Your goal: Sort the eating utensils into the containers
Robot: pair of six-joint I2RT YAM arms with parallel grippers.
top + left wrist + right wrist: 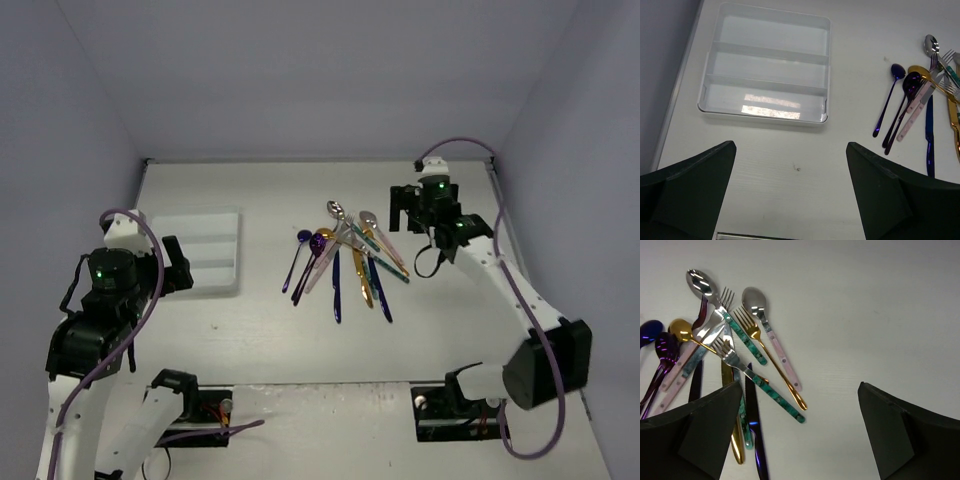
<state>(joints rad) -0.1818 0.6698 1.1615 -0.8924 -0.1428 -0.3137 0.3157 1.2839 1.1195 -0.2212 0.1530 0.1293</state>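
The white cutlery tray (770, 30) lies by the left edge of the table (450, 340), about midway between the near and far edges. Two raised ridges split it into three long compartments that run parallel to the far edge.

The utensils (345, 262) lie together in a loose fan at the middle of the tabletop, slightly toward the far edge and well apart from the tray. Their heads crowd together at the far end, and their handles spread toward the near edge.

On the side facing the tray, a dark blue spoon (888, 102) lies just beside a purple spoon (904, 107). A pink-handled knife (912, 117) lies next to the purple spoon. A blue knife (929, 135) comes next, pointing at the near edge.

On the side toward the right edge lie a silver spoon with a pink handle (754, 301) and a gold fork (747, 324), their handles close together. A teal-handled fork (775, 397) lies across the other handles. A gold spoon (680, 329) sits among the heads.

The left gripper (791, 145) hovers over bare tabletop near the left edge, on the near side of the tray. Its jaws are spread wide and grip nothing. The right gripper (800, 385) hangs toward the far right corner, just beside the right side of the pile. It too is released, with both fingers far apart above the table.
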